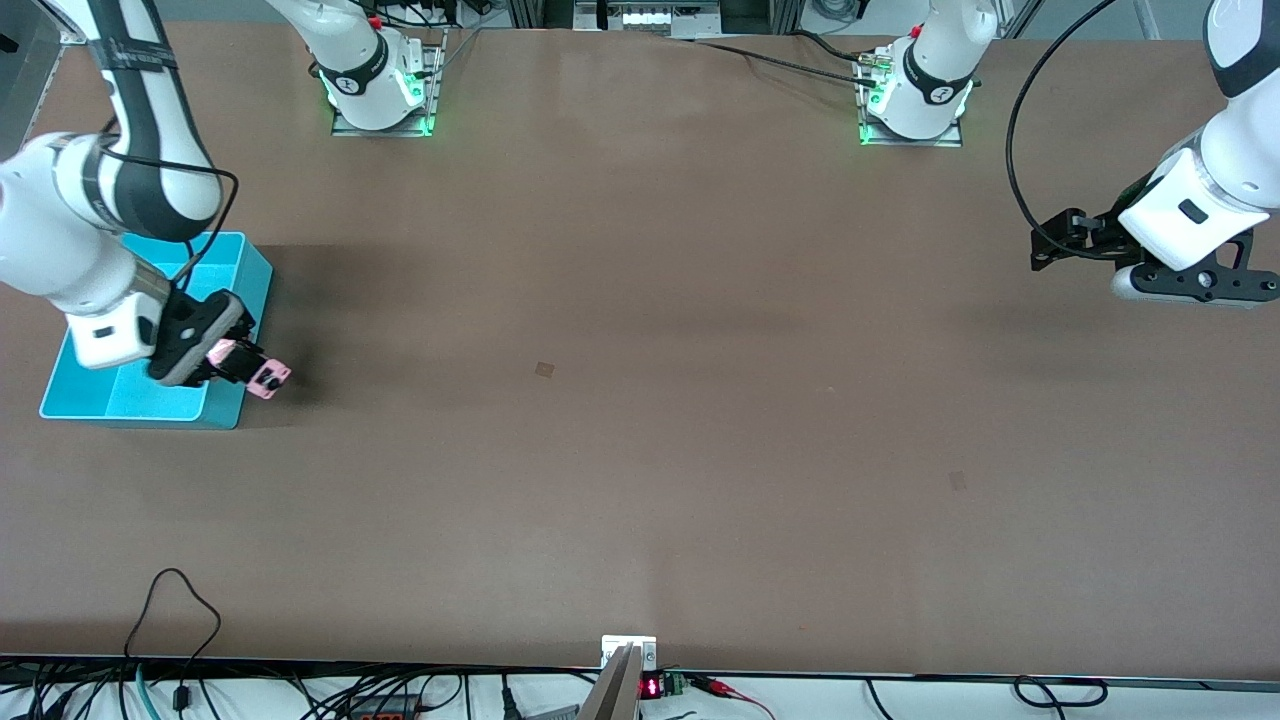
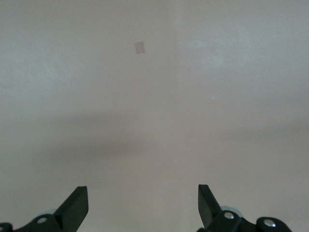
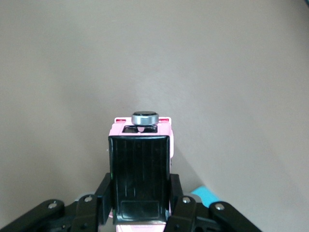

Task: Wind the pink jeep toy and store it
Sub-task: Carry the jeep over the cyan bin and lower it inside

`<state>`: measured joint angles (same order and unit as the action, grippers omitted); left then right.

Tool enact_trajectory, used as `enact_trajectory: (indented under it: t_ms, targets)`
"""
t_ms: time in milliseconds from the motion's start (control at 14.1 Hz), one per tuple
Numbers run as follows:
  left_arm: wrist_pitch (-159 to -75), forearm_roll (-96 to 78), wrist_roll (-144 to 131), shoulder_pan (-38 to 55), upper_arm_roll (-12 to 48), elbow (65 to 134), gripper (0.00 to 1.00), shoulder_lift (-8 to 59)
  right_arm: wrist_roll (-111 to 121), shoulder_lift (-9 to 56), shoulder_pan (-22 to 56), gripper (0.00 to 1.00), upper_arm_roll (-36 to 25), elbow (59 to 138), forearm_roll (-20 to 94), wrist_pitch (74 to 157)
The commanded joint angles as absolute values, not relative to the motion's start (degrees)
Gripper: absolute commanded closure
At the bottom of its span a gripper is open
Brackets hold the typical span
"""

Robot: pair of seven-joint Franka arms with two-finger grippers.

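Note:
The pink jeep toy is small, light pink, with a black roof panel. My right gripper is shut on it and holds it in the air over the edge of the turquoise bin at the right arm's end of the table. In the right wrist view the jeep sits between the fingers, its black roof facing the camera and a dark wheel at its end. My left gripper is open and empty, held above the table at the left arm's end; its view shows its fingertips over bare table.
The turquoise bin's corner shows just under the right gripper. A small darker patch marks the table's middle and another lies toward the left arm's end. Cables run along the edge nearest the front camera.

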<state>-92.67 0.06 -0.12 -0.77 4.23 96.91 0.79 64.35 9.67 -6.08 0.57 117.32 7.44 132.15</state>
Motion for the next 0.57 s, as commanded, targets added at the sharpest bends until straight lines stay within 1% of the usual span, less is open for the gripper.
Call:
enact_trajectory:
  t_ms: [0, 142, 214, 285, 498]
  targets:
    - [-91.6, 0.6, -0.2, -1.1, 4.3, 96.3, 0.0, 0.2, 50.0, 8.4, -6.8, 1.0, -1.3, 116.4, 6.3, 126.3]
    - [-91.7, 0.6, -0.2, -1.1, 4.2, 96.3, 0.0, 0.2, 38.6, 6.9, -7.0, 1.0, -2.3, 115.2, -2.9, 124.2]
    - [-91.8, 0.6, -0.2, -1.1, 4.2, 96.3, 0.0, 0.2, 33.2, 6.2, -7.4, 1.0, -2.9, 115.3, -5.5, 122.4]
    - [-91.7, 0.6, -0.2, -1.1, 4.2, 96.3, 0.0, 0.2, 30.0, 6.1, -7.9, 1.0, -3.0, 115.3, -6.0, 120.4]
    - [-91.7, 0.6, -0.2, -1.1, 4.2, 96.3, 0.0, 0.2, 22.1, 7.0, -12.7, 1.0, -3.0, 115.7, -7.5, 120.5]
